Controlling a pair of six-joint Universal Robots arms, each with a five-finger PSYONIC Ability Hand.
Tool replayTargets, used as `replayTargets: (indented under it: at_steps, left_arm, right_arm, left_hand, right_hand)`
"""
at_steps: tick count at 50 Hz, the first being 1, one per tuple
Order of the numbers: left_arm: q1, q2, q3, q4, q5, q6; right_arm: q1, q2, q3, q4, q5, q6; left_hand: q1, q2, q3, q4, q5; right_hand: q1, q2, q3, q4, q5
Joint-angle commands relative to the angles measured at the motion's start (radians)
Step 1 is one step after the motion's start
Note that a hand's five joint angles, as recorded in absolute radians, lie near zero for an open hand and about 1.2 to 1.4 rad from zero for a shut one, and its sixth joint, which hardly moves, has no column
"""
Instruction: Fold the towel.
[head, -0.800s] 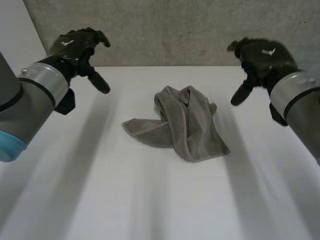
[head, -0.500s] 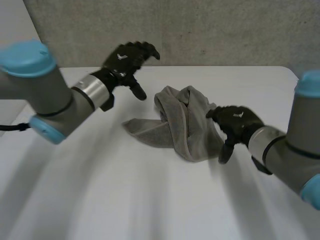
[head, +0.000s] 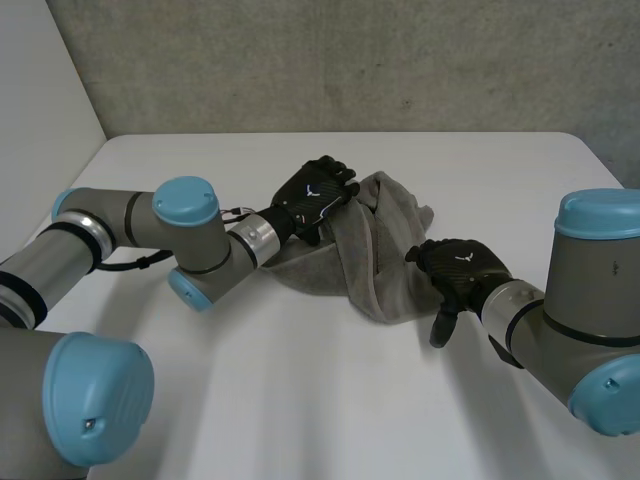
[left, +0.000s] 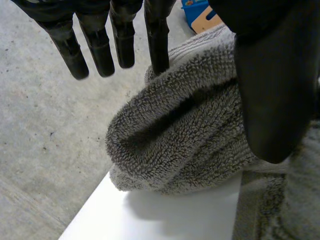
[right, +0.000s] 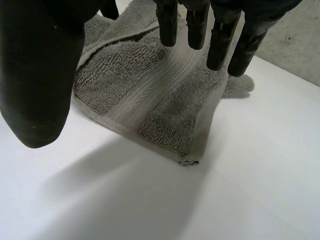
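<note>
Both hands hover spread, gripping nothing: left hand (head: 318, 195) over the crumpled grey towel (head: 385, 262) mid-frame, right hand (head: 458, 272) at its lower-right corner. No fold made yet.

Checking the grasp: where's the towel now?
Head view: the towel lies crumpled on the table, between the left hand at its far bunch and the right hand at its near corner.
</note>
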Motion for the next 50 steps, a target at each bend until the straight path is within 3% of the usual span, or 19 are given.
replayTargets:
  at_steps: [1, 3, 4, 5, 6, 8, 14, 22, 27, 37, 38, 39, 40, 42, 43, 44, 48, 50]
  left_arm:
    - [-0.010, -0.035, 0.041, 0.000, 0.031, 0.038]
    - [-0.015, -0.047, 0.053, 0.000, 0.034, 0.057]
    - [-0.015, -0.047, 0.053, 0.000, 0.034, 0.058]
    - [-0.015, -0.049, 0.056, 0.000, 0.034, 0.067]
    - [-0.015, -0.049, 0.056, 0.000, 0.034, 0.067]
    - [-0.015, -0.041, 0.056, 0.000, 0.037, 0.076]
    - [-0.021, 0.007, 0.028, -0.016, 0.031, 0.078]
    - [-0.035, 0.241, -0.180, -0.118, 0.012, 0.074]
    - [-0.033, 0.463, -0.453, -0.166, -0.075, 0.064]
    - [-0.032, 0.692, -0.798, -0.166, -0.181, 0.039]
    - [-0.032, 0.723, -0.840, -0.167, -0.202, 0.021]
    - [-0.032, 0.723, -0.840, -0.167, -0.203, 0.021]
    - [-0.030, 0.749, -0.878, -0.167, -0.219, 0.001]
    - [-0.027, 0.775, -0.910, -0.167, -0.233, -0.022]
    - [-0.026, 0.801, -0.938, -0.169, -0.242, -0.045]
    - [-0.026, 0.801, -0.938, -0.169, -0.242, -0.045]
    - [-0.006, 0.911, -0.986, -0.169, -0.249, -0.105]
    - [0.010, 0.944, -0.981, -0.163, -0.247, -0.116]
  right_arm:
    - [-0.004, 0.003, -0.007, 0.001, 0.003, -0.002]
    - [-0.004, 0.003, -0.007, 0.001, 0.003, -0.002]
    - [-0.004, 0.002, -0.008, 0.001, 0.003, -0.002]
    - [-0.004, 0.002, -0.008, 0.001, 0.003, -0.002]
    - [-0.004, 0.002, -0.010, 0.003, 0.003, 0.000]
    - [-0.004, 0.002, -0.011, 0.005, 0.003, 0.003]
    - [0.005, -0.005, -0.011, 0.005, 0.003, 0.021]
    - [0.045, 0.006, -0.010, -0.038, -0.010, 0.180]
    - [0.099, 0.055, -0.019, -0.121, -0.004, 0.221]
    - [0.168, 0.175, -0.111, -0.135, -0.002, 0.346]
    - [0.172, 0.179, -0.114, -0.132, -0.007, 0.380]
    - [0.172, 0.181, -0.110, -0.127, -0.002, 0.404]
    - [0.172, 0.181, -0.110, -0.127, -0.002, 0.405]
    - [0.165, 0.164, -0.093, -0.114, -0.008, 0.422]
    - [0.165, 0.164, -0.093, -0.114, -0.008, 0.422]
    - [0.162, 0.144, -0.090, -0.098, -0.017, 0.417]
    - [0.162, 0.064, -0.097, -0.049, -0.042, 0.368]
    - [0.139, 0.003, -0.164, 0.016, -0.114, 0.257]
  left_hand:
    - [0.144, 0.143, 0.146, 0.153, 0.135]
    - [0.445, 0.443, 0.446, 0.453, 0.435]
    - [0.447, 0.445, 0.448, 0.455, 0.437]
    - [0.673, 0.672, 0.675, 0.682, 0.664]
    - [0.676, 0.674, 0.677, 0.684, 0.666]
    - [1.023, 1.022, 1.025, 1.032, 1.014]
    - [1.054, 1.053, 1.055, 1.063, 1.045]
    - [1.054, 1.053, 1.055, 1.063, 1.045]
    - [1.054, 1.053, 1.055, 1.063, 1.045]
    - [1.054, 1.053, 1.055, 1.063, 1.045]
    - [1.054, 1.053, 1.055, 1.063, 1.045]
    - [1.054, 1.053, 1.055, 1.063, 1.045]
    - [1.054, 1.053, 1.055, 1.063, 1.045]
    - [1.054, 1.053, 1.055, 1.063, 1.045]
    - [1.054, 1.053, 1.055, 1.063, 1.045]
    - [1.054, 1.053, 1.055, 1.063, 1.045]
    - [1.054, 1.053, 1.055, 1.063, 1.045]
    - [1.054, 1.053, 1.055, 1.063, 1.045]
  right_hand:
    - [-0.050, -0.065, -0.073, -0.075, -0.059]
    - [-0.050, -0.065, -0.073, -0.075, -0.059]
    - [-0.050, -0.065, -0.073, -0.075, -0.059]
    - [-0.050, -0.065, -0.073, -0.075, -0.059]
    - [-0.050, -0.065, -0.073, -0.075, -0.059]
    - [-0.050, -0.065, -0.073, -0.075, -0.059]
    - [-0.050, -0.065, -0.073, -0.075, -0.059]
    - [-0.050, -0.065, -0.073, -0.075, -0.059]
    - [-0.050, -0.065, -0.073, -0.075, -0.059]
    - [-0.050, -0.065, -0.073, -0.075, -0.059]
    - [0.000, -0.015, -0.023, -0.025, -0.009]
    - [0.265, 0.250, 0.243, 0.241, 0.257]
    - [0.268, 0.253, 0.246, 0.244, 0.260]
    - [0.922, 0.907, 0.900, 0.898, 0.914]
    - [0.926, 0.911, 0.903, 0.901, 0.917]
    - [1.169, 1.154, 1.146, 1.145, 1.161]
    - [1.171, 1.156, 1.149, 1.147, 1.163]
    - [1.171, 1.156, 1.149, 1.147, 1.163]
